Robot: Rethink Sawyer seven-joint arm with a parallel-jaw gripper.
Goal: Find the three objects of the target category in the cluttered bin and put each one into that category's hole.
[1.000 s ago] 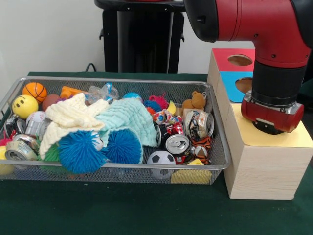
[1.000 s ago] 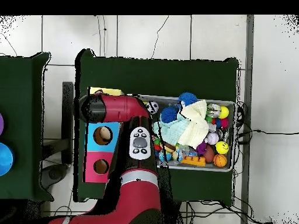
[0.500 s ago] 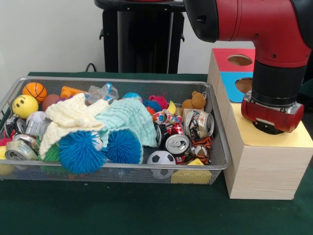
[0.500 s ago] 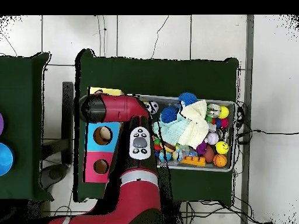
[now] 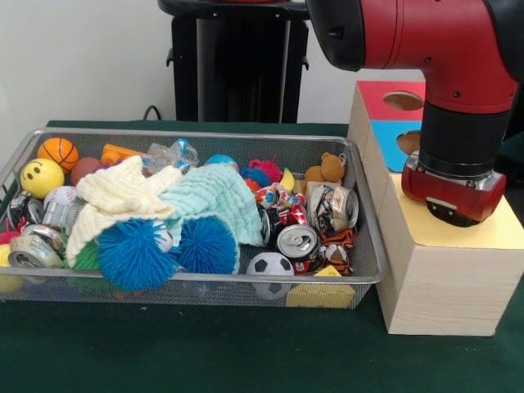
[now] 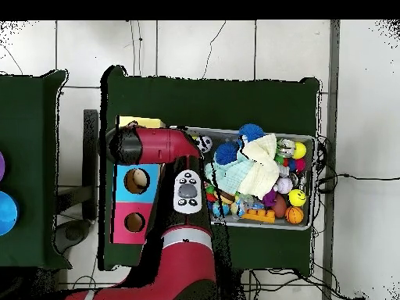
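While my arm (image 5: 458, 49) bends down from above and ends in a red wrist collar over the yellow panel (image 5: 491, 233) of the wooden box (image 5: 442, 278), my pincer (image 5: 452, 214) shows only as a dark stub under that collar; whether it is open or closed, and whether it has hold of anything, I cannot tell.

Front view, left to right. Well to the left of my pincer stands the wire bin (image 5: 364, 274), heaped full. At its far end from me lie an orange basketball (image 5: 58, 152), a yellow smiley ball (image 5: 42, 177) and a crushed can (image 5: 29, 250). Toward the middle, a cream knitted cloth (image 5: 123, 192) and a pale green knitted cloth (image 5: 217, 201) lie over two blue spiky balls (image 5: 131, 254). Nearer my pincer lie a soccer ball (image 5: 270, 266), a second crushed can (image 5: 296, 241) and a small teddy bear (image 5: 329, 168). The bin's near wall stands just beside the box.

Behind my pincer, the blue panel's hole (image 5: 408, 141) is partly hidden by my wrist, and the red panel's hole (image 5: 402, 100) lies beyond it.

Overhead view: my arm crosses the box (image 6: 129, 226), between both round holes and the yellow end. Green table (image 6: 211, 101) lies bare around bin and box.
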